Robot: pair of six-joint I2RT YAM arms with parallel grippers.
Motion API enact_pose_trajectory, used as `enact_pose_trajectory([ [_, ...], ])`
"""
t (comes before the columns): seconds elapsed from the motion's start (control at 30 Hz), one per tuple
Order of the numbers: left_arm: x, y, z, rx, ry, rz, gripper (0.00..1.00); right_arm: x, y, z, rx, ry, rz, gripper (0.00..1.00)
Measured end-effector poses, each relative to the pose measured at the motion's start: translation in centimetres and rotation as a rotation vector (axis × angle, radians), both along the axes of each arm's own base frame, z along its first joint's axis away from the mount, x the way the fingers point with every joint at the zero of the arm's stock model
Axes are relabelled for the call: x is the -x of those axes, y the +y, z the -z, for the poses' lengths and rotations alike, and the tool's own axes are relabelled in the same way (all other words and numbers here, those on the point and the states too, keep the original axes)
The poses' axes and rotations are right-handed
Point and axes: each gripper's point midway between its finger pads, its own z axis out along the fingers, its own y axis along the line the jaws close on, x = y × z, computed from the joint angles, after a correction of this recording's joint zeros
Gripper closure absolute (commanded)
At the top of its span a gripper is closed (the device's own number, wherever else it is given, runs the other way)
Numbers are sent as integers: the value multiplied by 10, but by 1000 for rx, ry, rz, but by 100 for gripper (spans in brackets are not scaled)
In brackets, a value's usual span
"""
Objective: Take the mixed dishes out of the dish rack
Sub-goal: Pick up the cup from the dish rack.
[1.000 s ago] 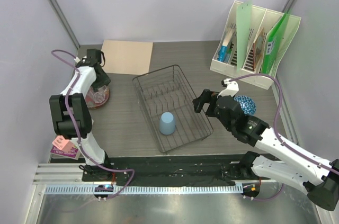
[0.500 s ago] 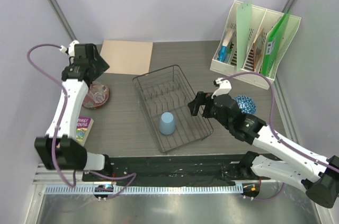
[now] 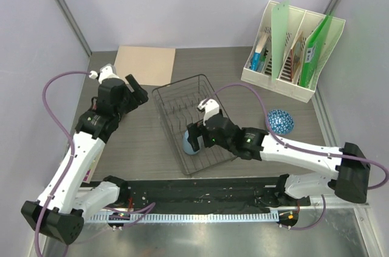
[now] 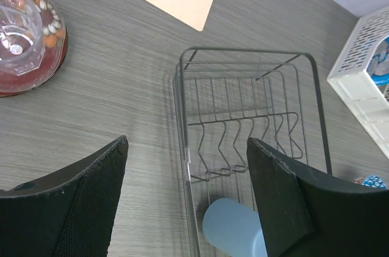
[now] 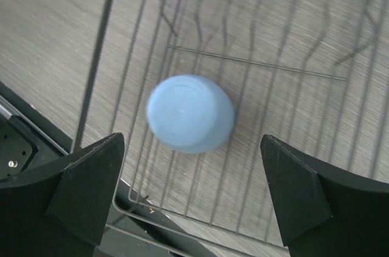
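Note:
The dark wire dish rack [image 3: 176, 84] sits mid-table and holds only the light blue cup [image 3: 187, 146], upside down at its near end. My right gripper [image 3: 194, 138] is open and hovers just above the cup [image 5: 190, 113], jaws on either side, not touching. My left gripper [image 3: 136, 90] is open and empty, left of the rack [image 4: 243, 51], with the cup [image 4: 234, 233] low in its view. The clear glass tumbler [image 4: 17, 26] stands on the dark red plate [image 4: 51, 65], left of the rack. The blue-and-white bowl [image 3: 281, 121] sits right of the rack.
A white file holder [image 3: 292, 50] with folders stands at the back right. A tan sheet [image 3: 146, 65] lies at the back, left of the rack. A black strip [image 3: 200, 191] runs along the near table edge.
My left gripper rose off the plate and swung right toward the rack. My right gripper moved left from beside the bowl to over the blue cup.

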Motion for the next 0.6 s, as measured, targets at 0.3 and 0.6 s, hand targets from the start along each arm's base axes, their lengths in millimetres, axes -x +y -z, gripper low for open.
enact_pose_trajectory([
  [0.3, 18, 3, -15, 25, -68, 17, 21, -2, 25, 33, 97, 19, -27, 0],
  [0.6, 23, 1, 11, 17, -7, 34, 21, -4, 26, 70, 189, 58, -24, 42],
])
